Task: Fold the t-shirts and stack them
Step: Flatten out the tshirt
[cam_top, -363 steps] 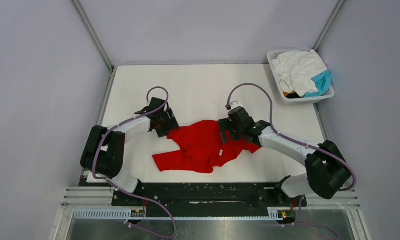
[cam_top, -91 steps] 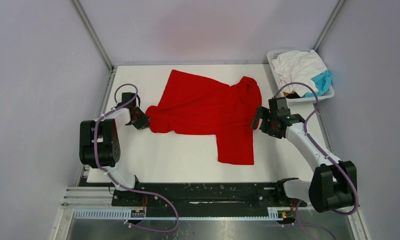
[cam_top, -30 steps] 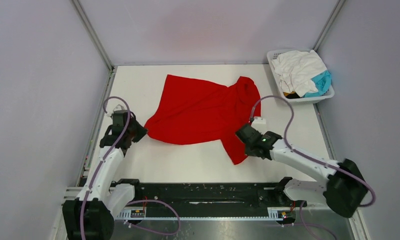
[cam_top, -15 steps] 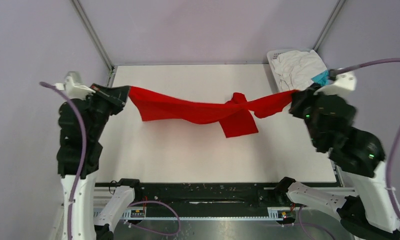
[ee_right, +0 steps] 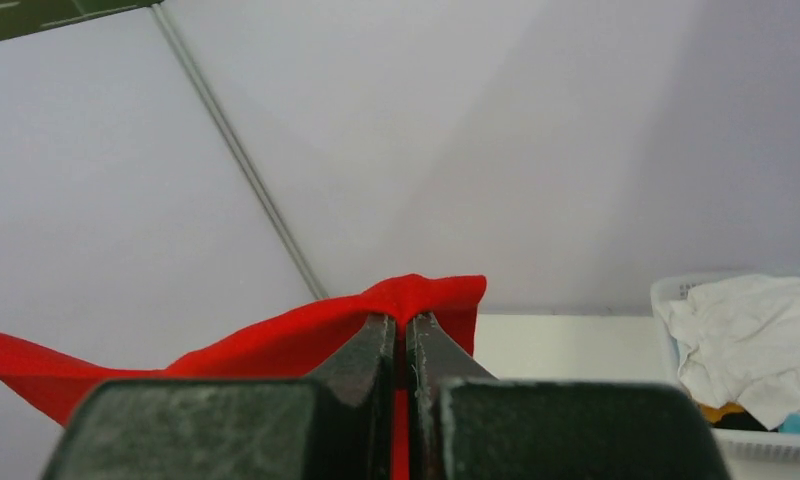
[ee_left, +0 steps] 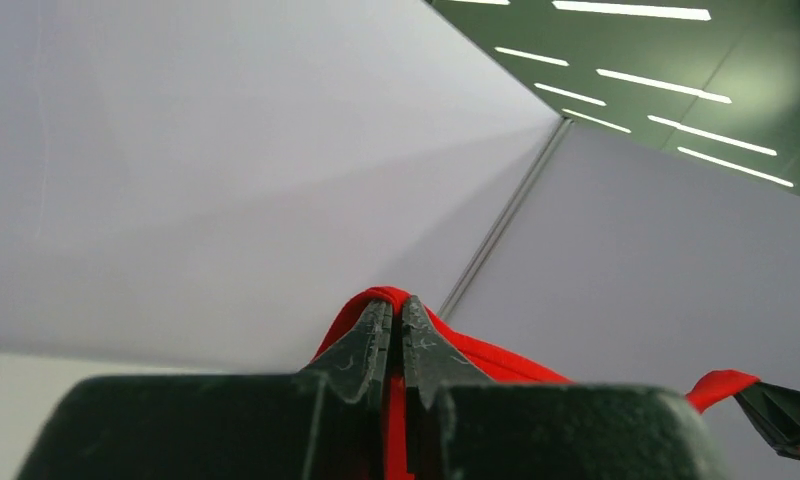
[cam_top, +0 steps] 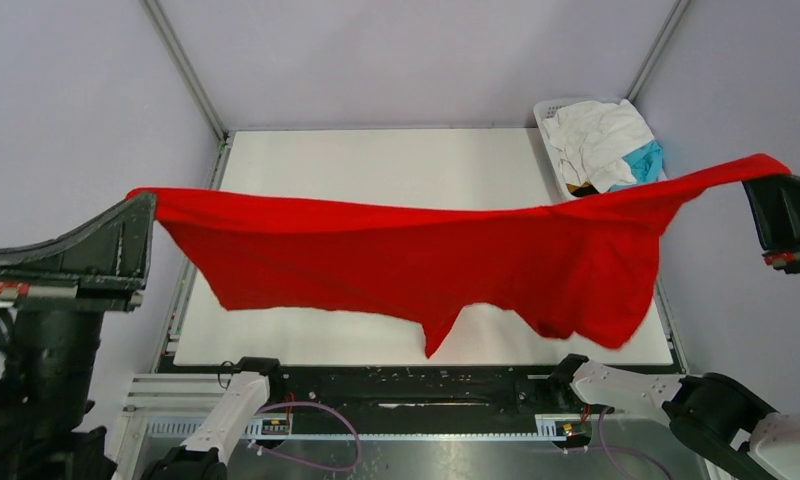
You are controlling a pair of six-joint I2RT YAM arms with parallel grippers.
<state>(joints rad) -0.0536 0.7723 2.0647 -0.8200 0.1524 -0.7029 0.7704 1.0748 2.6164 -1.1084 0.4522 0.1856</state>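
The bright red t-shirt [cam_top: 426,260] hangs stretched wide in the air above the table, held up close to the top camera. At its left corner my left gripper [cam_top: 148,200] is shut on the cloth; the left wrist view shows red fabric [ee_left: 456,350] pinched between the closed jaws of that gripper [ee_left: 397,305]. At its right corner my right gripper [cam_top: 756,180] is shut on the cloth too, with red fabric [ee_right: 276,345] clamped at its tips [ee_right: 402,320]. White and teal t-shirts [cam_top: 601,140] lie heaped in the basket.
A white slotted basket [cam_top: 616,195] stands at the table's back right corner. The white table [cam_top: 376,160] is walled by pale panels on three sides. Black arm bases and a rail [cam_top: 406,385] run along the near edge.
Both arms have risen sharply and spread apart, lifting the red t-shirt off the table. It has gone from a twisted band to a broad hanging sheet.
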